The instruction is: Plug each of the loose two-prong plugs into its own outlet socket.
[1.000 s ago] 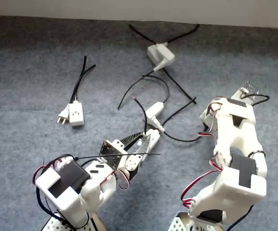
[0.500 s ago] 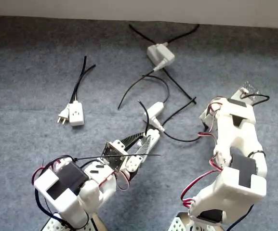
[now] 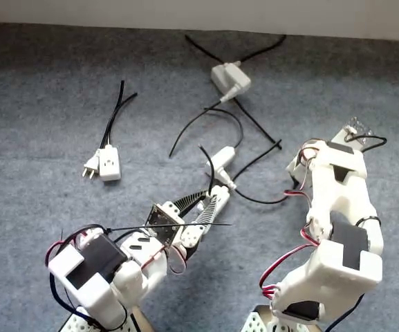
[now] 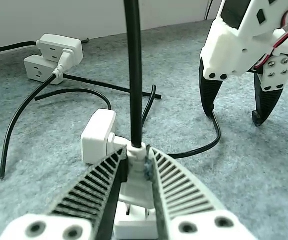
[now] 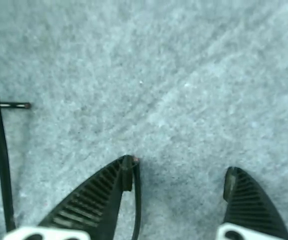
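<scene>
My left gripper [image 4: 138, 154] is clamped on a white plug [image 4: 135, 192], near centre, just short of its socket [image 4: 98, 135]. Its upright cord [image 4: 132, 70] has swung slightly right; I judge insertion undone. My right gripper [image 5: 179, 167] gapes, empty, on the right.

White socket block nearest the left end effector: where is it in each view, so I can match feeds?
High view: the white rectangular socket block sits centrally, just beyond the left end effector.
Left wrist view: just ahead of that end effector, beside the gripped white two-prong plug.
Right wrist view: grey carpet and a thin black cord by the right end effector.
Shared landmark: that black cord, apparently the one curving away beside the block.
</scene>
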